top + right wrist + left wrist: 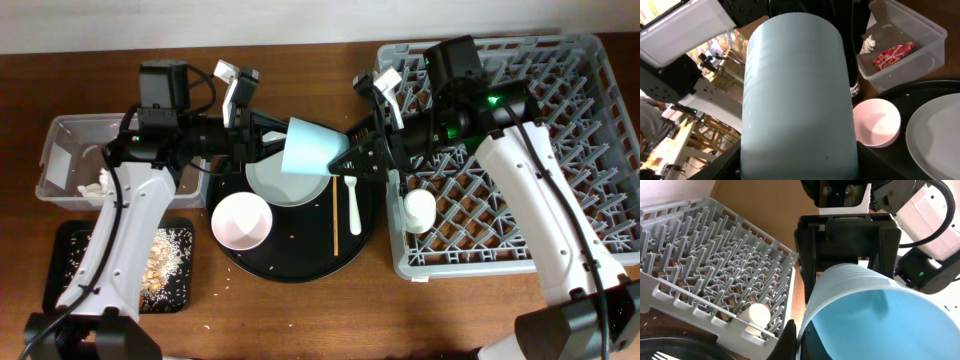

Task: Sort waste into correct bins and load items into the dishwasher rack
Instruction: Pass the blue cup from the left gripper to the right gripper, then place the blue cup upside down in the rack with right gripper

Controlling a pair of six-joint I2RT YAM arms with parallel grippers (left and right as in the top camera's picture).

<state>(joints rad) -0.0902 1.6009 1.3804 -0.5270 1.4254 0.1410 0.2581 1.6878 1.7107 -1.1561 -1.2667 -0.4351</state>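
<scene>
The light blue cup hangs on its side above the round black tray, held between both arms. My left gripper is shut on its rim, one finger inside and one outside. My right gripper is closing on the cup's closed end, a finger at each side. The cup fills the left wrist view and the right wrist view. The cream cup lies in the grey dishwasher rack near its front left corner. The pale plate, pink bowl, white fork and wooden stick lie on the tray.
The large round black tray sits at centre. The clear tub at far left holds a white tissue and a red wrapper. The small black tray at front left holds rice-like scraps.
</scene>
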